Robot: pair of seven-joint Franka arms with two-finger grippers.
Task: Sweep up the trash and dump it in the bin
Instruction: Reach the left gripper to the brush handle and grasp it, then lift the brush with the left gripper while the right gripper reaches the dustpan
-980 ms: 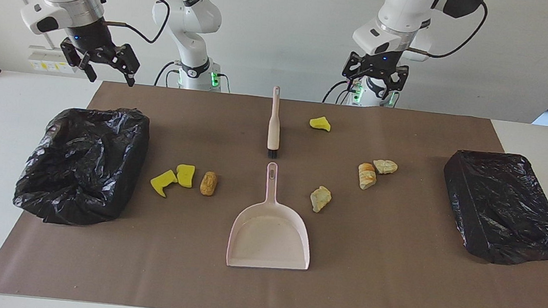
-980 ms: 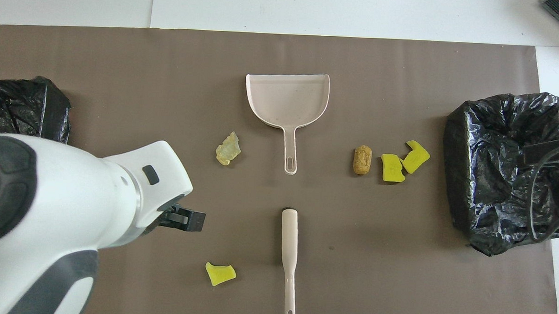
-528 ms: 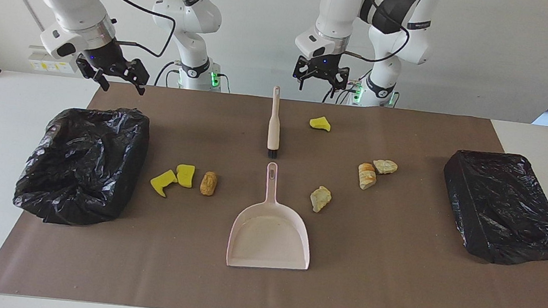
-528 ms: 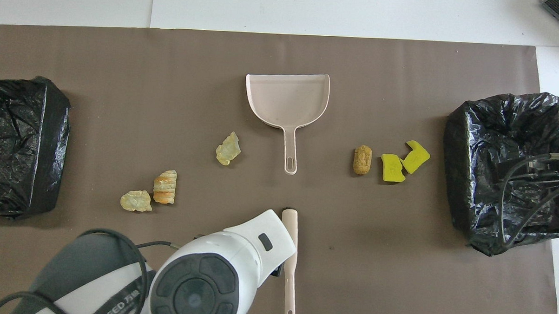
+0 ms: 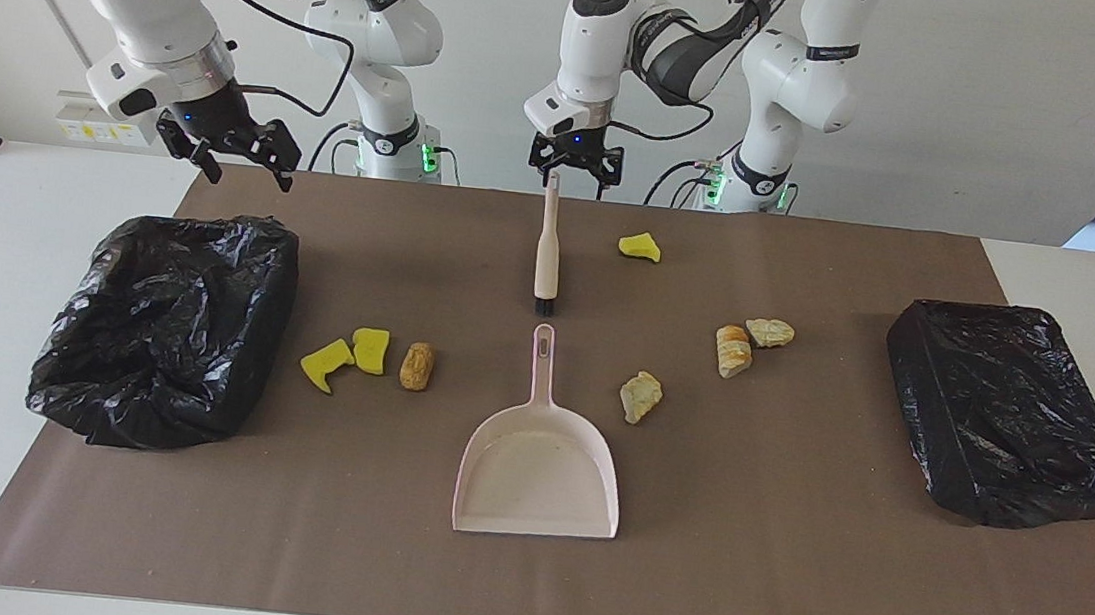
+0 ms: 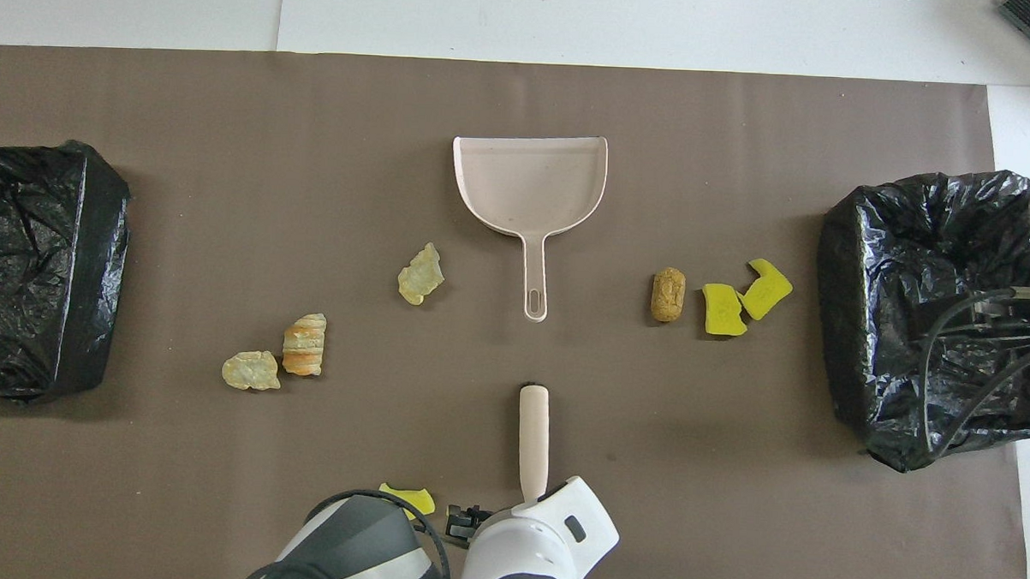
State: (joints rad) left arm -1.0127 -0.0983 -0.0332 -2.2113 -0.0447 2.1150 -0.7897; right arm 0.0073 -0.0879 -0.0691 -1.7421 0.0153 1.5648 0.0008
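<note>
The trash lies loose on the brown mat. Two yellow pieces (image 5: 347,357) and a brown lump (image 5: 417,365) lie beside the black-bagged bin (image 5: 166,326) at the right arm's end. A third yellow piece (image 5: 640,246), an orange lump (image 5: 732,351) and two pale lumps (image 5: 769,332) (image 5: 640,397) lie toward the left arm's end. The beige-handled brush (image 5: 548,247) lies mid-table, with the pinkish dustpan (image 5: 541,458) farther from the robots. My left gripper (image 5: 574,171) hangs open over the brush handle's end. My right gripper (image 5: 244,168) hangs open and empty, above the bin.
A second black-bagged box (image 5: 1010,412) sits at the left arm's end of the table. In the overhead view the left arm's wrist (image 6: 540,539) covers the brush handle's end and part of a yellow piece (image 6: 409,497). Cables hang over the bin (image 6: 934,313).
The left arm has swung from its own end of the table to the middle, over the brush handle's end. The right gripper shifted slightly toward the middle. Nothing on the mat has moved.
</note>
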